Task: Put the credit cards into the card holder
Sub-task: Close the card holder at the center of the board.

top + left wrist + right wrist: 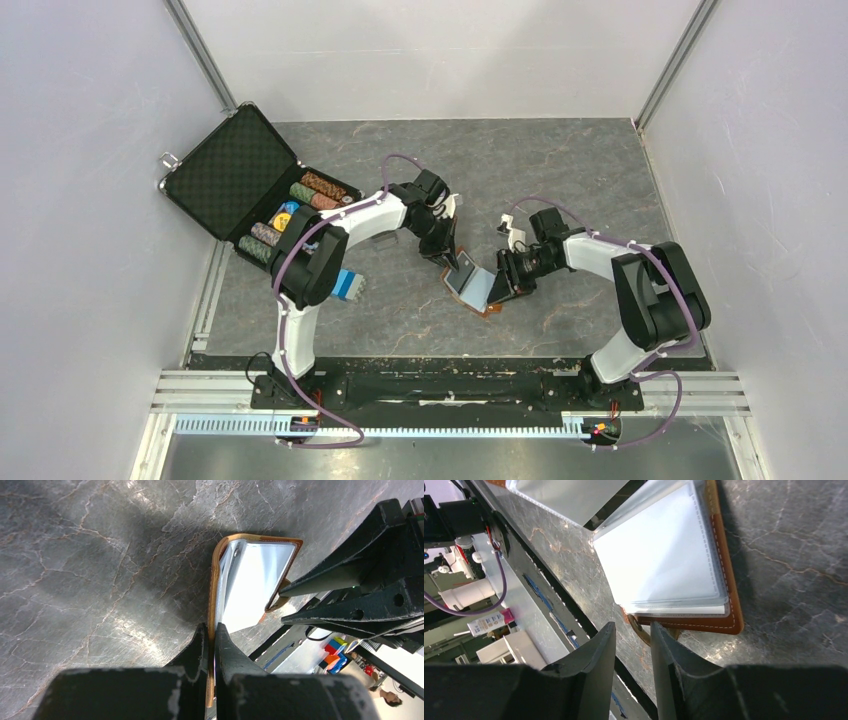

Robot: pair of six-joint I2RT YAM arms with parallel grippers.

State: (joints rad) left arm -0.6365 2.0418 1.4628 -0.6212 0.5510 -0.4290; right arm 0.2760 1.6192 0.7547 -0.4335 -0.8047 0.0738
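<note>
Grey marbled tabletop (560, 170), plain pale walls (90, 200), aluminium frame (207, 60).

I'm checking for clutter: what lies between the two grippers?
Only the open card holder, as the top view shows. The left gripper pinches one cover, and the right gripper sits at the opposite edge.

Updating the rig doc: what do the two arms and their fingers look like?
Left arm and right arm match: white shells, black joint housings, and a purple cable looping along each. Left fingers and right fingers are black and tapered. The left ones show pale scuffs.
</note>
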